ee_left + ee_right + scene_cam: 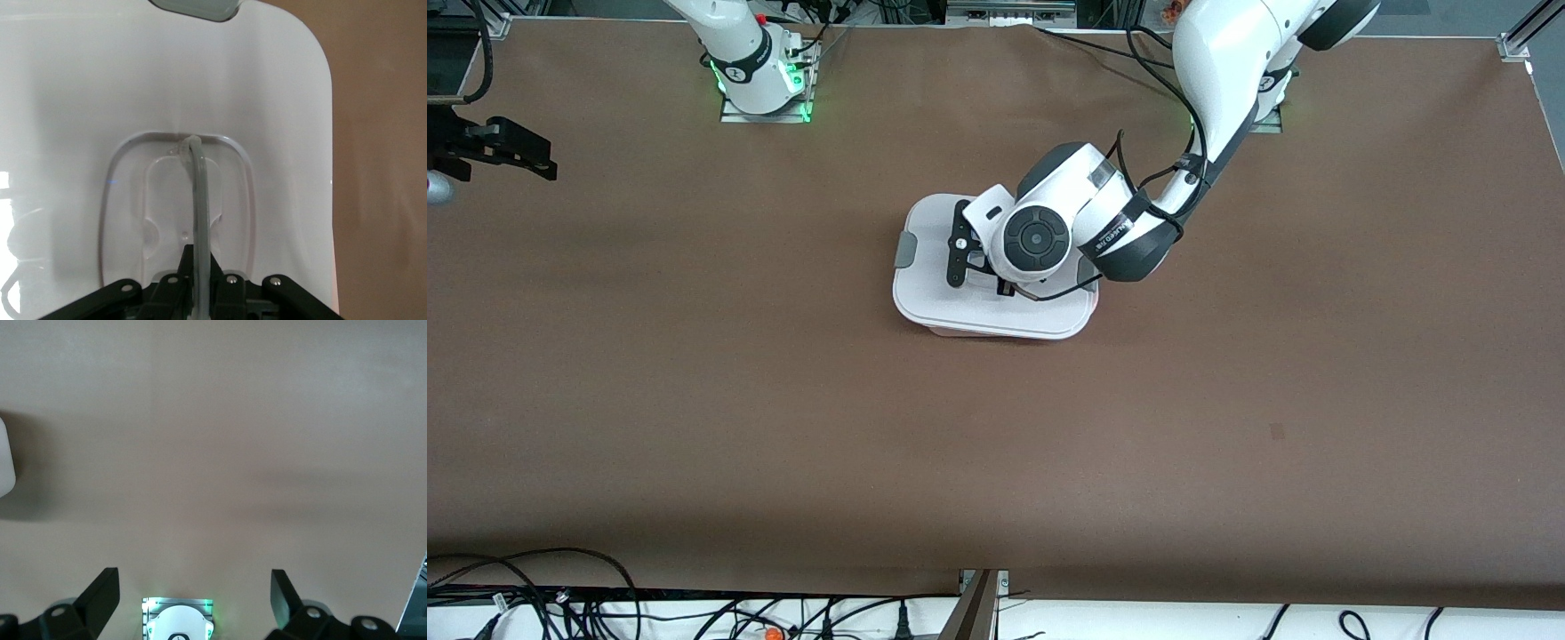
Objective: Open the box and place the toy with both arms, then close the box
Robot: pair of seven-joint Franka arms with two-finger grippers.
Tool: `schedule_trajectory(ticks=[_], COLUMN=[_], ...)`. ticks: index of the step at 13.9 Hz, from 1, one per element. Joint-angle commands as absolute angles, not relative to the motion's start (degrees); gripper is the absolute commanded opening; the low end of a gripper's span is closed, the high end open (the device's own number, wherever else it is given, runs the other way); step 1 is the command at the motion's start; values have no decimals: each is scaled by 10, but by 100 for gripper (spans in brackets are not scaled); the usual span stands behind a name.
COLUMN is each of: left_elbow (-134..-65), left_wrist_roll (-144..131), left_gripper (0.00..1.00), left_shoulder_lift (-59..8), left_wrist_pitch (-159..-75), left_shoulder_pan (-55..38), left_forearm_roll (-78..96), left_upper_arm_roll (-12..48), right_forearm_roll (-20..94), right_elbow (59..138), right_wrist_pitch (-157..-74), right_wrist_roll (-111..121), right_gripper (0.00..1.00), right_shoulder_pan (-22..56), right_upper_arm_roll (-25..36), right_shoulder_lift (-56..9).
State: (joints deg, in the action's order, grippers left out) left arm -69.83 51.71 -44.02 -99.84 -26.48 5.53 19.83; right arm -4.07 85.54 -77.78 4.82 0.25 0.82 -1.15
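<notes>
The box (996, 307) sits mid-table, lid on. The left gripper (198, 267) pinches the lid handle (195, 193), which runs toward 12 o'clock in its wrist view. Lift vertically, avoiding tilt. The right gripper (193, 600) waits spread above bare table (267, 420) at its own arm's end.

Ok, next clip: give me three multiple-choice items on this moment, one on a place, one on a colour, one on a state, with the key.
1. Where is the left gripper?
A. Over the lid of the rounded white-lidded plastic box
B. Over bare brown table
C. At its base

2. What colour are the box's end clips?
A. Red
B. Grey
C. Green

3. How do the right gripper fingers stand?
A. Shut on the lid
B. Shut on nothing
C. Open

Key: 1 A, the left wrist view shows it shut on the thin raised handle at the lid's centre. 2 B, a grey clip shows at the lid's end. 3 C, the right wrist view shows its fingers wide apart over bare table.
</notes>
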Motion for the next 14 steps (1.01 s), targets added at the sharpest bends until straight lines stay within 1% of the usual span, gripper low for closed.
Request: schedule_trajectory(ticks=[1, 4, 14], left_elbow=[-718, -718, -717], left_wrist_roll=[490, 476, 396], left_gripper=[0, 0, 0], left_shoulder_lift=[-429, -428, -428], left_wrist_pitch=[-981, -979, -984], left_shoulder_pan=[-264, -250, -259], left_forearm_roll=[39, 47, 52], left_upper_arm_roll=[194, 194, 198], right_forearm_roll=[-30, -26, -26], right_elbow=[869, 869, 867], right_wrist_pitch=[-782, -782, -782], right_wrist_roll=[57, 54, 50], right_gripper=[100, 100, 100], right_shoulder_pan=[6, 6, 9], right_upper_arm_roll=[15, 15, 12], right_shoulder_lift=[-7, -11, -11])
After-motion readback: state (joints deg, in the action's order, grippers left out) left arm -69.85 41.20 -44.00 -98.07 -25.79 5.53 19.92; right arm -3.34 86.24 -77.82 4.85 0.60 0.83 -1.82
